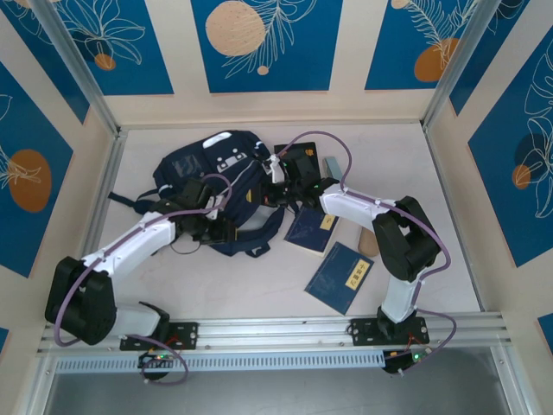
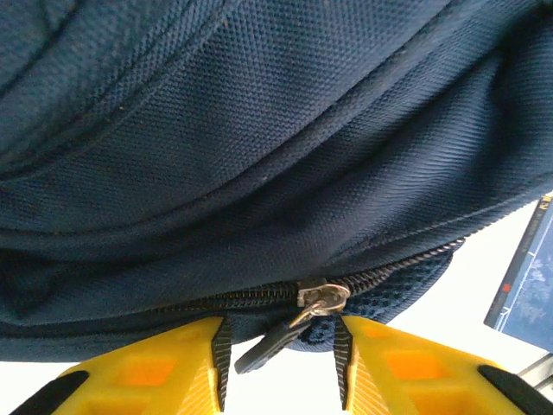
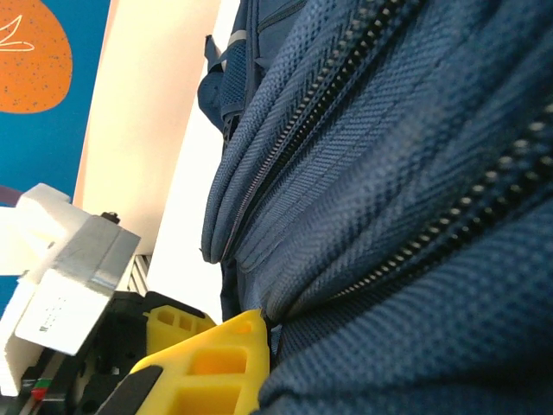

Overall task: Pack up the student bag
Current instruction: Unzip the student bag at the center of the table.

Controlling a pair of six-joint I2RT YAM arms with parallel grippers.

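**Student bag lies at the far middle of the table, both arms reaching into it**

The student bag (image 1: 216,169) lies flat on the white table (image 1: 259,294), toward the back wall and slightly left of centre, with its dark straps trailing toward the arms.

The left arm (image 1: 130,246) stretches low from its base at the near left corner, running diagonally up and right. The left gripper (image 1: 216,226) sits at the bag's near edge. In the left wrist view its yellow fingers (image 2: 173,367) stand apart on either side of a closed zip line. The metal zip pull (image 2: 318,298) hangs in the gap between them, and neither pad clamps it.

The right arm (image 1: 402,242) rises from its base and folds at a high elbow. Its forearm then runs left to the bag's right side, where the right gripper (image 1: 278,186) meets the fabric. The right wrist view has one yellow finger (image 3: 212,363) pressed into a fold of the navy cloth. The gripper is closed on that fold, and the second finger is hidden beneath it.

Counted: one bag, two arms, and two small navy books (image 1: 341,277) with yellow labels. The books lie on the table right of the bag, one nearer the bag and one closer to the arms.
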